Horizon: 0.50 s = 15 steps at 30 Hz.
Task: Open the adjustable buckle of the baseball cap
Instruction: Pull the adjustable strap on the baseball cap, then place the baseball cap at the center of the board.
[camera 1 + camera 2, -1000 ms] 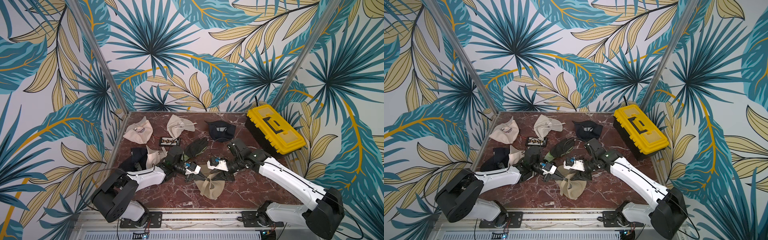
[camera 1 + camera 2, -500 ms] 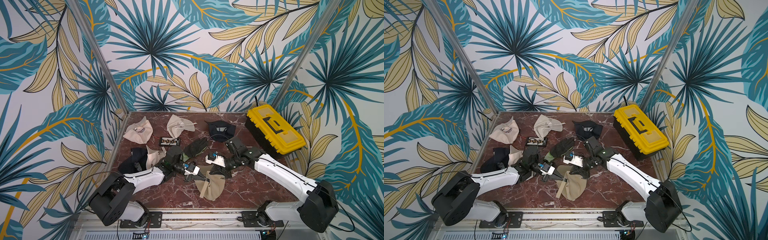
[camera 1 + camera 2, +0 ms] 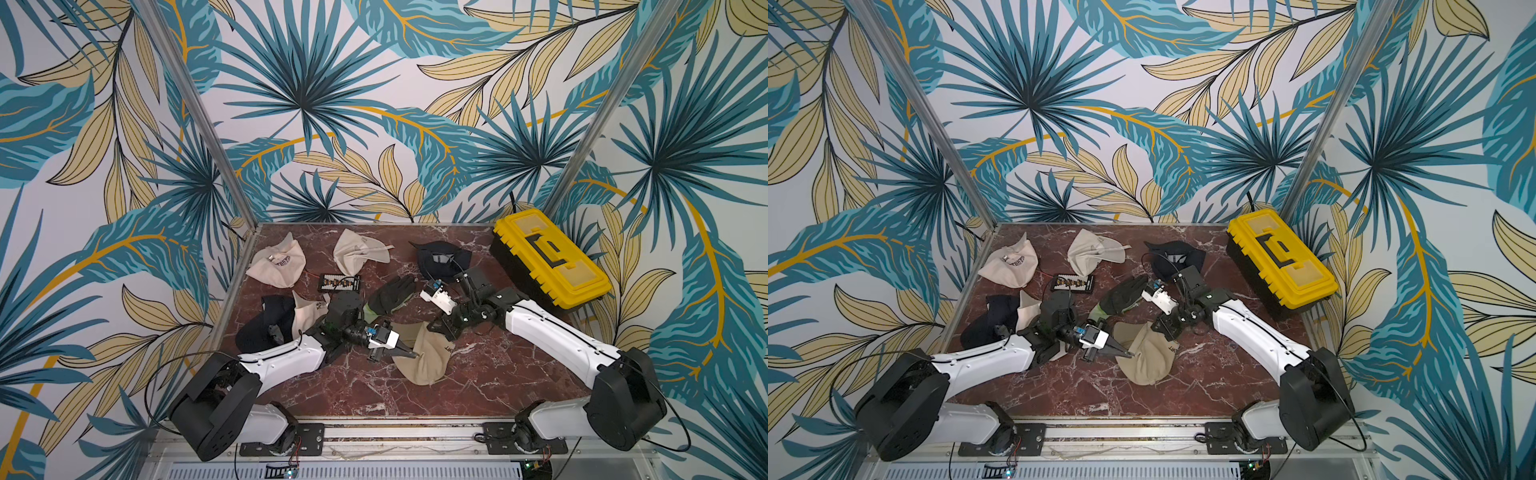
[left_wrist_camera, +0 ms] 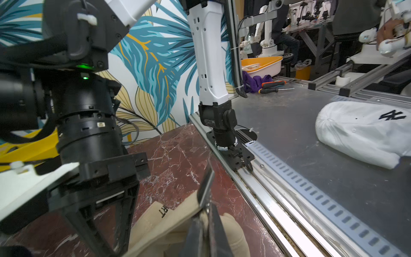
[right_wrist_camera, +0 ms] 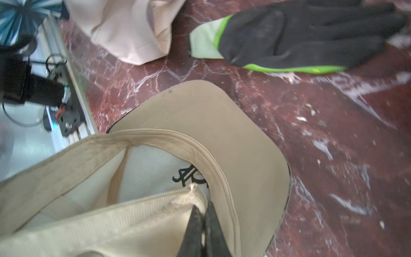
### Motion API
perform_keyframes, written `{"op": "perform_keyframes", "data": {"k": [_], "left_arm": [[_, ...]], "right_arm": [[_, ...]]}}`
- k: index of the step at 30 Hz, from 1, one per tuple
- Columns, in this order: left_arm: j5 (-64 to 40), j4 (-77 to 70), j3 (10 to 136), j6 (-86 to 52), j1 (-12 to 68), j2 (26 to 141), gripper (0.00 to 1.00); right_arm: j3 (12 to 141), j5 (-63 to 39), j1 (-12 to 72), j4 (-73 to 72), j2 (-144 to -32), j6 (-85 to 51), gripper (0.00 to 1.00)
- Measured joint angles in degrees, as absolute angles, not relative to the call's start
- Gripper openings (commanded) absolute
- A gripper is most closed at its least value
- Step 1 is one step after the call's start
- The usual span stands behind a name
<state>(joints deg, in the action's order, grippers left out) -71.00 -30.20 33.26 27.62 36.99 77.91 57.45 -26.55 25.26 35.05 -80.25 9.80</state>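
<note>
Centrally on the red marble tabletop [image 3: 374, 395] lies a tan fabric baseball cap [image 3: 428, 365], upturned. The left tool [image 4: 208, 205] pinches its strap tight. The right tool [image 5: 202, 209] is clamped narrow on its inner band. The buckle itself cannot be made out in any view.

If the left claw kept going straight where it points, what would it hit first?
The tan cap: the left gripper is shut on its edge, so there seems to be no gap.
</note>
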Motion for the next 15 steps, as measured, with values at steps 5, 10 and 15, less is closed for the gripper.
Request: {"op": "perform_keyframes", "data": {"k": [5, 10, 15], "left_arm": [[-66.0, -30.0, 33.3, 27.7, 36.5, 77.9, 0.0], [-59.6, -30.4, 34.8, 28.0, 36.6, 79.2, 0.34], [-51.0, -30.7, 37.9, 25.4, 37.4, 81.8, 0.86]], "right_arm": [[57.9, -22.4, 23.0, 33.7, -77.3, 0.8, 0.0], [57.2, -16.6, 20.1, 31.1, -70.9, -6.8, 0.0], [57.3, -4.2, 16.4, 29.6, -67.5, -10.1, 0.0]]}}
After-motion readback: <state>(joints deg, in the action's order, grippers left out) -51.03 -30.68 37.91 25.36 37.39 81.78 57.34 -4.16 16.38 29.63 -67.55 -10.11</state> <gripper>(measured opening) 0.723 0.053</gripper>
